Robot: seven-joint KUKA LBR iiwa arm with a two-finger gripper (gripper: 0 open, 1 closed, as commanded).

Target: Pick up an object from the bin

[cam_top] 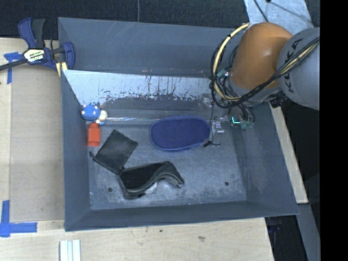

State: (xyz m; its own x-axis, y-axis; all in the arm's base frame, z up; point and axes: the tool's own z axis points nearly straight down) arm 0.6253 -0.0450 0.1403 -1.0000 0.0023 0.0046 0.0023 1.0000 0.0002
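Observation:
My gripper (216,135) hangs at the right end of a blue oval pad (179,134) that lies flat in the back middle of the bin. Its fingertips sit just at the pad's right edge. A small blue and white toy lies in the back left corner.
A black curved piece (148,179) lies near the front. A black flat square (115,150) lies to the left of the middle, and an orange block (94,135) stands at the far left. The bin floor to the right of the gripper is bare.

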